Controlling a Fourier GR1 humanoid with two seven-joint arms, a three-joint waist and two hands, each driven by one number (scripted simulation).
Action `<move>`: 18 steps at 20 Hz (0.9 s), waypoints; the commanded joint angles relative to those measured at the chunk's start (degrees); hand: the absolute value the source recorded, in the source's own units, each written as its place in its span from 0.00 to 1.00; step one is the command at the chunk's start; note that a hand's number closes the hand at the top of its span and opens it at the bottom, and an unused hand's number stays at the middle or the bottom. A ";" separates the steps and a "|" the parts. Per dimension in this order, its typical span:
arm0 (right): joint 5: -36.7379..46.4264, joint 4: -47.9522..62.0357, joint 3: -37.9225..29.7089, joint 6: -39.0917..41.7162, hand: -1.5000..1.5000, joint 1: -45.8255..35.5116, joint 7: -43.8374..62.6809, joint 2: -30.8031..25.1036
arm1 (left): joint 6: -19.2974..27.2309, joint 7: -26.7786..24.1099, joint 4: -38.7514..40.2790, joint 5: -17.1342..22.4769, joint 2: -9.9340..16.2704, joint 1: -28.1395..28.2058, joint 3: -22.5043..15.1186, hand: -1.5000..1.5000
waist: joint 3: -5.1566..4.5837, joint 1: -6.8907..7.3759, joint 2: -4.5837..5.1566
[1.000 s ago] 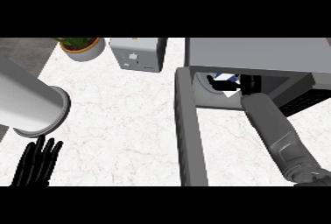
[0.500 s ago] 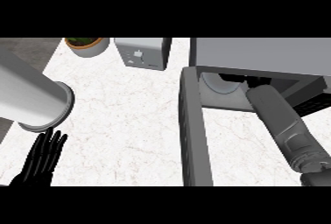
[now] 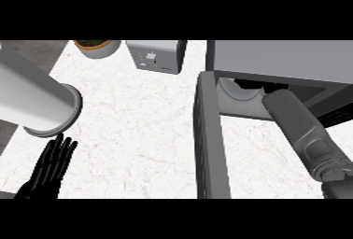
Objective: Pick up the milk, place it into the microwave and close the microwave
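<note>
**Right forearm reaches into the open microwave; the milk cannot be seen**

The microwave [image 3: 283,58] stands at the upper right of the white marble counter [image 3: 144,135], its grey top filling that corner. Its door [image 3: 209,140] is swung open and shows edge-on as a long dark grey bar running down from the opening's left side to the view's lower edge. Inside the opening a pale round turntable plate [image 3: 238,91] shows at the left.

The right forearm [image 3: 303,133] rises from the lower right and ends inside the dark mouth of the microwave. The right hand itself is hidden in there, so whether its fingers are straight or curled round anything cannot be told. The milk shows nowhere in the view; if it lies inside the cavity, the forearm and the shadow cover it.

The left hand [image 3: 52,170] rests at the lower left over the counter's edge, black fingers straight and spread, pointing up, holding nothing. Just above it a big grey cylinder [image 3: 34,102] slants in from the left edge.

Along the top stand a potted plant [image 3: 96,46] and, beside it, a grey toaster [image 3: 158,56], both well apart from the hands
</note>
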 commanded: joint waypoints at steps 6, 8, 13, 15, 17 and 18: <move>-3.63 -2.46 -3.46 8.00 0.00 1.44 -7.08 3.03 | -1.32 -1.81 2.20 -0.26 -0.67 -0.52 -0.92 0.00 | 0.02 -0.85 -0.32; -4.69 -3.04 -4.49 9.25 0.00 2.39 -9.42 3.61 | -1.02 -0.68 0.67 0.26 -0.87 -1.70 -0.83 0.00 | 0.06 -1.22 -0.42; -8.08 -3.48 -7.89 13.14 0.00 5.24 -13.70 3.53 | -0.14 -2.49 1.75 -2.78 -3.44 0.53 -4.74 0.00 | 0.00 -2.25 -0.98; -9.00 -2.99 -8.88 15.54 0.00 5.62 -13.51 2.00 | -2.39 -2.58 0.03 -1.02 -1.36 2.23 -3.41 0.00 | -0.06 -2.63 -1.41; -10.56 -3.33 -10.35 16.78 0.00 7.22 -15.67 3.51 | -0.84 -2.87 0.31 -2.82 -2.38 2.00 -4.05 0.00 | -0.04 -2.80 -1.42; -10.63 -3.05 -10.39 16.10 0.00 8.25 -16.45 5.33 | -0.54 -2.20 3.24 -3.09 -3.22 -1.63 -4.20 0.00 | -0.08 -3.64 -1.44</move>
